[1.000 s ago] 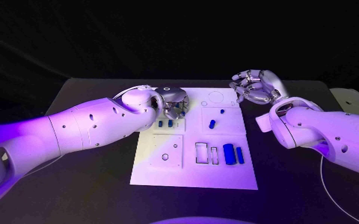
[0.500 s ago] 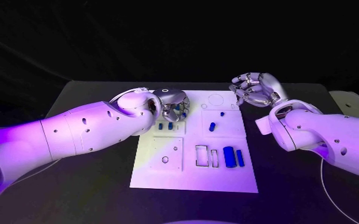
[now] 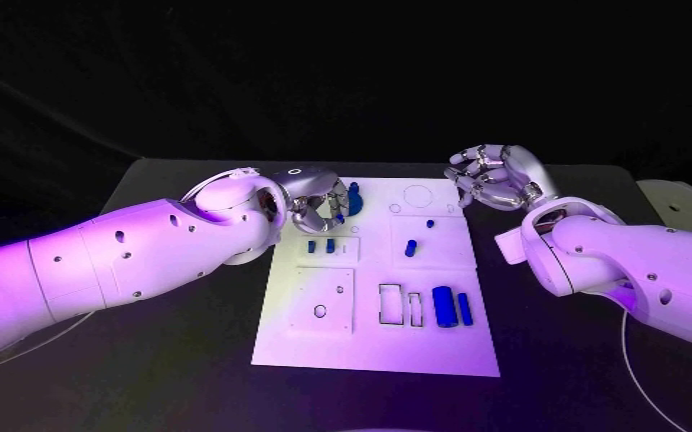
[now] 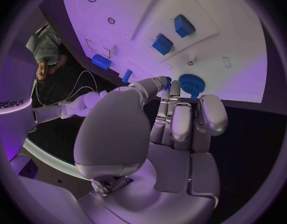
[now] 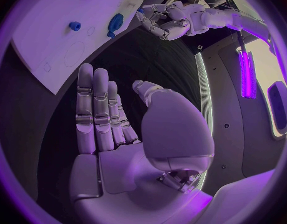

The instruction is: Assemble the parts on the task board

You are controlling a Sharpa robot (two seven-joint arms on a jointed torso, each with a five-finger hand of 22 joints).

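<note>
The left hand hangs over the far left corner of the white task board, pinching a small blue toothed part between its thumb and fingertips; the part sits right at the tips, clear of the board's surface. Just past those fingertips, on the board, lie two blue square blocks side by side, and farther out a pair of blue cylinders near the board's front edge. The right hand hovers beside the board's far right corner, off the plate and over the black table, fingers straight and close together with the thumb apart, holding nothing. Two more small blue pieces rest on the board between the two hands.
</note>
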